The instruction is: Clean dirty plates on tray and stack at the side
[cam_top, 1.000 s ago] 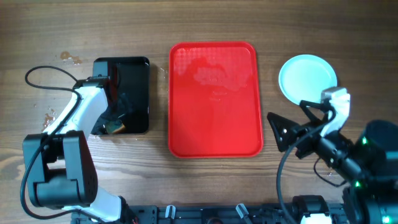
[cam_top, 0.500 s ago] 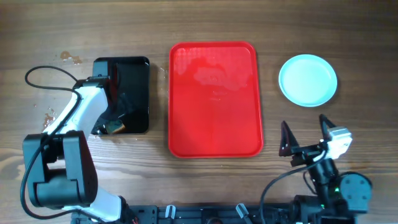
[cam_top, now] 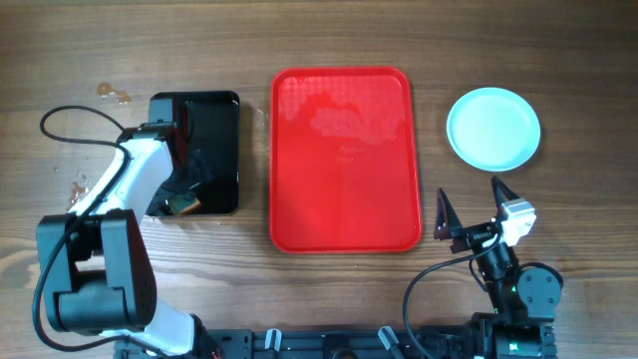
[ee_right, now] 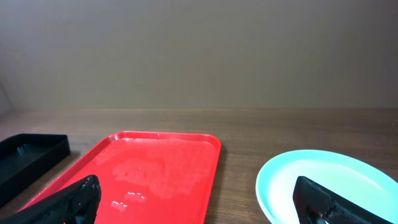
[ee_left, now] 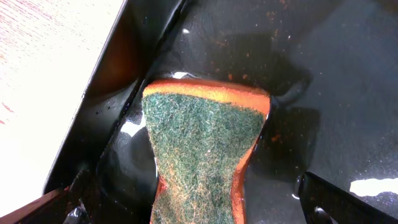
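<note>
The red tray (cam_top: 344, 160) lies in the middle of the table with no plate on it, only wet patches; it also shows in the right wrist view (ee_right: 155, 174). A round pale-blue plate (cam_top: 493, 129) sits on the wood to the tray's right, clean on top; I cannot tell whether others lie under it. It shows in the right wrist view (ee_right: 323, 180) too. My right gripper (cam_top: 471, 199) (ee_right: 199, 208) is open and empty, near the front edge, below the plate. My left gripper (cam_top: 179, 194) (ee_left: 199, 208) is open, its fingers apart on either side of a green-and-orange sponge (ee_left: 202, 149).
The sponge lies in a wet black tray (cam_top: 204, 150) left of the red tray, seen also in the right wrist view (ee_right: 25, 155). Small spots mark the wood at the far left (cam_top: 112, 93).
My right arm has come down lower over the table, below the plate, gripper still open. The left arm and sponge have not moved.
</note>
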